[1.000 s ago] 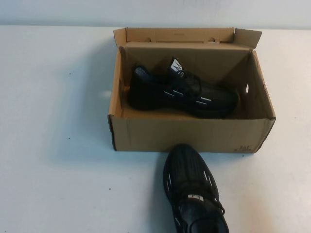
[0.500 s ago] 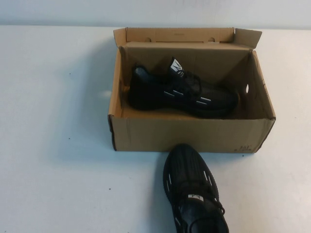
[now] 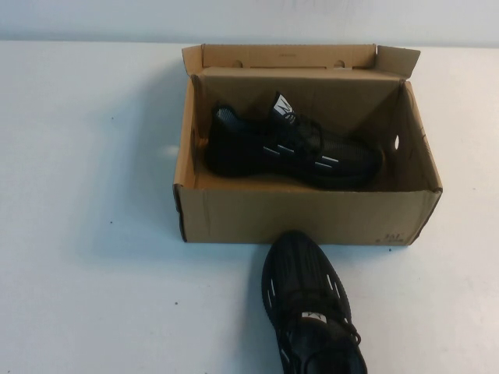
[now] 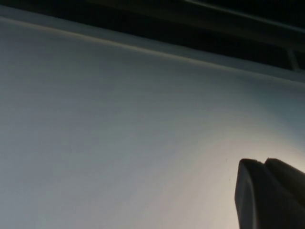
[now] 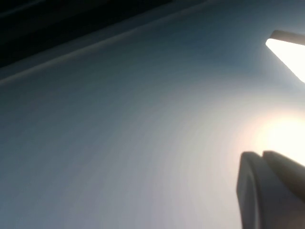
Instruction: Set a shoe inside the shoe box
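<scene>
Bare lab-style test bench, plain white table, blank white wall

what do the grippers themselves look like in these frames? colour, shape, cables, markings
Little shows. Neither arm appears in the high view. The left gripper shows in its wrist view only as a dark, near-black part with a rounded edge, at the frame corner against a pale, blank surface. The right gripper shows likewise in its own view, greyer under glare. No cables, markings or labels are visible.

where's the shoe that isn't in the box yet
In the high view it lies on the table, toe against the shoe box's near wall, right of centre. Neither the left gripper nor the right gripper is near it.
</scene>
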